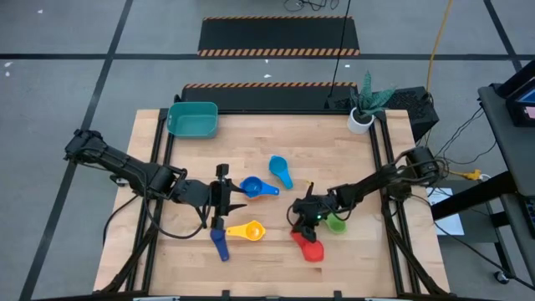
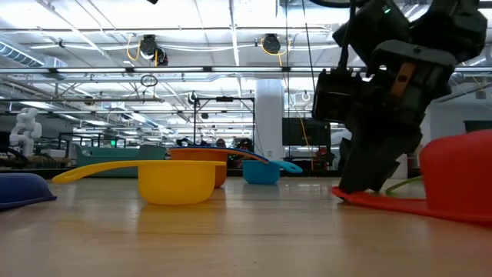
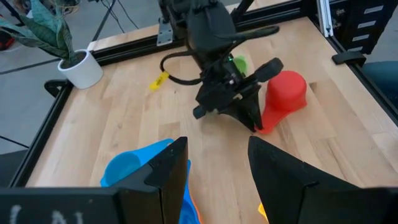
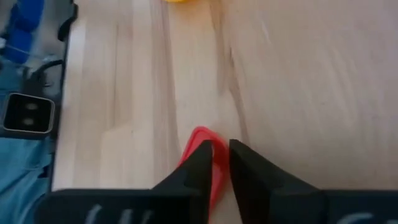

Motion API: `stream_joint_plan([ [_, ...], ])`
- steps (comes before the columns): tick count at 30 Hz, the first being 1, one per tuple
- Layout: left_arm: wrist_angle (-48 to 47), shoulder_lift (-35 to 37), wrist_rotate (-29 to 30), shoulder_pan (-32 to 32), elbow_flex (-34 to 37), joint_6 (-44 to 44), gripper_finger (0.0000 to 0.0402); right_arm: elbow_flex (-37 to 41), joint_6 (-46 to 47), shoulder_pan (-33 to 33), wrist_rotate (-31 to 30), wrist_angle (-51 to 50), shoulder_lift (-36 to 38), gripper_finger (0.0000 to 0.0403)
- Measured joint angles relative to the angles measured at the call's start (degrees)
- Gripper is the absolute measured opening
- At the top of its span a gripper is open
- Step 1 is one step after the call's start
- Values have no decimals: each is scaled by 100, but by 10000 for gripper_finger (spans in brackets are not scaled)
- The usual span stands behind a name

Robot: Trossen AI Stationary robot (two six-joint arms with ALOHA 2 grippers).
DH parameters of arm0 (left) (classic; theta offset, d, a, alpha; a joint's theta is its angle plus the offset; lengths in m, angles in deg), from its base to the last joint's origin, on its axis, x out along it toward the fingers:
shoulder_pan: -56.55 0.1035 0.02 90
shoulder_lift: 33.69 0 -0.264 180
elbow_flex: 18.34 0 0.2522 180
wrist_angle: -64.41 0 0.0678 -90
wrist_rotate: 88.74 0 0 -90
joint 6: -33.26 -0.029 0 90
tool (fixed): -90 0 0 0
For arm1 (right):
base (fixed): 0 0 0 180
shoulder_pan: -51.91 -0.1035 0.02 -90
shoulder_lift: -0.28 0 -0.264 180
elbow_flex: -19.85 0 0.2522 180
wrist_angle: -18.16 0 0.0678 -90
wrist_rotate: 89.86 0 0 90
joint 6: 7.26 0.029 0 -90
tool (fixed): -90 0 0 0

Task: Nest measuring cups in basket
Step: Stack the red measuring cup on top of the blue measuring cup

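The basket [image 1: 193,119] holds no cup; the right gripper [image 1: 298,232] pinches the red cup's [image 1: 311,248] handle, the left gripper [image 1: 224,203] is spread, empty.

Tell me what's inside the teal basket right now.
From above, the teal basket shows only its bare floor; no measuring cups are inside. The strip just under its near wall is hidden from the camera.
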Motion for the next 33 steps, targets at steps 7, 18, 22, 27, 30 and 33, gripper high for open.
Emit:
stream_joint_plan([
  [7,-1,-1,2,0,0,-3,172,7,-426,158,573,438,-161,7],
  [18,4,0,7,0,0,-63,172,33,-1179,46,49,113,778,1],
  [22,89,0,7,0,0,-65,172,33,-1503,-56,-300,-14,1202,1],
  [27,195,-1,9,0,0,40,172,30,-2070,-79,-849,-33,1747,0],
  [30,189,0,9,0,0,152,172,24,-2385,-105,-1126,-74,2060,0],
  [33,179,0,9,0,0,246,172,24,-2730,-162,-1423,-45,2301,0],
])
